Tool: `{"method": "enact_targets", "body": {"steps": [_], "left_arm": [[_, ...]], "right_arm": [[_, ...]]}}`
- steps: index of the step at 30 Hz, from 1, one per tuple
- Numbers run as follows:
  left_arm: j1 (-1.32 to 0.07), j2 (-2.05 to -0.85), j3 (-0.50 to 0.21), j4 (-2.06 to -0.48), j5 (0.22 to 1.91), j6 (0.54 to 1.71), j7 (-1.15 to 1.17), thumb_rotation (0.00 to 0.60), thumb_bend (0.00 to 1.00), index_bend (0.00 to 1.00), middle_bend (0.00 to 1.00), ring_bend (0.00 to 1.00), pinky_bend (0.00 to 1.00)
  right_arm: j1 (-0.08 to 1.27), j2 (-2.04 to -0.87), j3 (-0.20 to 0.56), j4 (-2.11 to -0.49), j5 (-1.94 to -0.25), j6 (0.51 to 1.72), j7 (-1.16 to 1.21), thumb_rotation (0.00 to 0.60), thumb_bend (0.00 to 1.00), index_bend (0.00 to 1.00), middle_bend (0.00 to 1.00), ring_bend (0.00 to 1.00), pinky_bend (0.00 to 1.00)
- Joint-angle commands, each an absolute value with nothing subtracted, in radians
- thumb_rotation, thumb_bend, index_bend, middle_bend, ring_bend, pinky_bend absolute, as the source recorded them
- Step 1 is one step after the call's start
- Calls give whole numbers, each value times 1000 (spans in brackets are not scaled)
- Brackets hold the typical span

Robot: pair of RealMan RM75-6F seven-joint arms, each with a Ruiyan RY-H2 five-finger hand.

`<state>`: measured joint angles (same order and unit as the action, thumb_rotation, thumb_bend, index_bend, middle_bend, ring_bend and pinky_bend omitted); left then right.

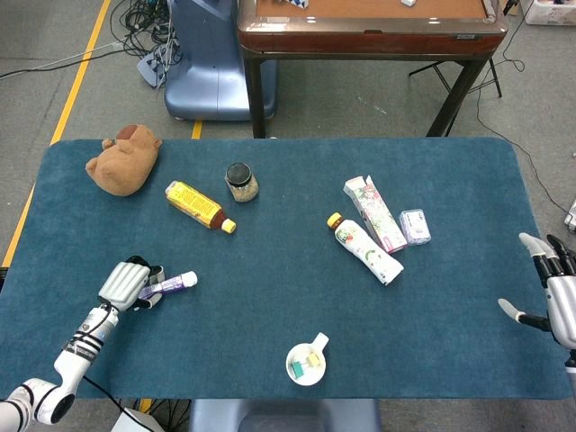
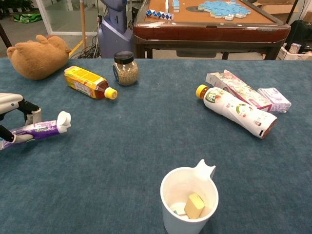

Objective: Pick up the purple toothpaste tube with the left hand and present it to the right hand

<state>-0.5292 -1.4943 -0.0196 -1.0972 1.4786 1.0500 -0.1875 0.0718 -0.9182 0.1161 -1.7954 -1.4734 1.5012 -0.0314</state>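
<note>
Pickup underway at the table's eight o'clock: left hand grips the small purple plastic toothpaste tube, white cap tilted up, and next must carry it toward three o'clock, where the right hand waits empty, fingers spread.

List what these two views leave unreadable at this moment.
- Left hand: cut off by the chest view's left edge.
- Tube: its rear end is covered by that hand in the head view.
- Right hand: cut off by the head view's right edge, absent from the chest view.
- Cup: base cropped in the chest view; contents too small in the head view.
</note>
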Motion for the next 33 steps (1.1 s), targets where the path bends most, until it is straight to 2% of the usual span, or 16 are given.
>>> {"method": "enact_targets", "body": {"steps": [1,6,10,15,20,27,33], "left_arm": [[-561,-1461,-28,-1109,1516,1054,-251,600,413,539,637,395,228],[-613,-1422,-44,-1146,1567,1064,-324,600,461,546,644,395,237],[-662,-1392,-57,-1193,1600,1056,-378,600,469,549,649,395,238],[-723,-1362,-63,-1257,1629,1020,-434,600,469,551,651,395,238],[-776,-1344,-71,-1316,1645,989,-455,600,468,550,651,395,238],[-830,-1339,-91,-1358,1638,961,-494,600,469,550,651,395,238],[-869,-1345,-101,-1366,1625,933,-511,600,469,550,652,395,238]], "right_arm": [[90,-896,114,-1823,-1500,1481,-24,600,51,22,171,75,148],[133,-858,113,-1870,-1576,1442,19,600,139,26,171,75,148],[186,-838,124,-1906,-1639,1403,26,600,208,87,171,69,148],[272,-828,148,-1959,-1705,1336,32,600,214,171,158,8,118],[370,-843,176,-2007,-1735,1241,2,597,213,230,143,0,78],[482,-914,214,-2039,-1695,1129,-73,487,212,245,107,0,10],[550,-993,227,-2042,-1641,1059,-178,461,210,251,87,0,0]]}}
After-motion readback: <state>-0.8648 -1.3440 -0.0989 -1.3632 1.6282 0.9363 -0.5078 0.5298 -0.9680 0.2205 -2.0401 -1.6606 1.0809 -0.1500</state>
